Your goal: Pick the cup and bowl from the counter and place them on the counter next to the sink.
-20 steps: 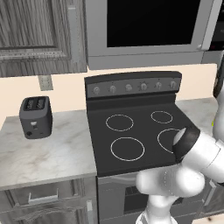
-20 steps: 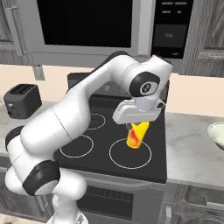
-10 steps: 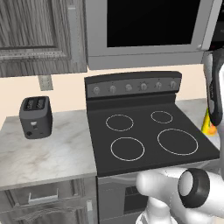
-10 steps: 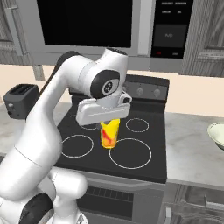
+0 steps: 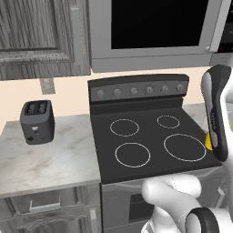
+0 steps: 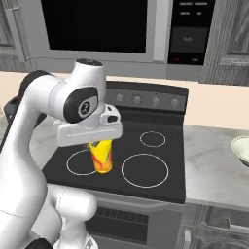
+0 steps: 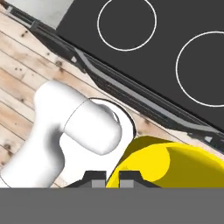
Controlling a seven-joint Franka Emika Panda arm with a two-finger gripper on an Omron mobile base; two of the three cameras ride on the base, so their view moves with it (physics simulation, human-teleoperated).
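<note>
The gripper is clamped shut on the yellow cup, carrying it above the black stove top. The cream bowl waits on the counter. Keep the cup upright and clear of the stove during transit.

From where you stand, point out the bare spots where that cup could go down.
Widest free patch: the counter between the toaster and the stove. Another bare strip of counter lies between the stove and the bowl. The claw holding the cup hangs over the stove's front burners.
</note>
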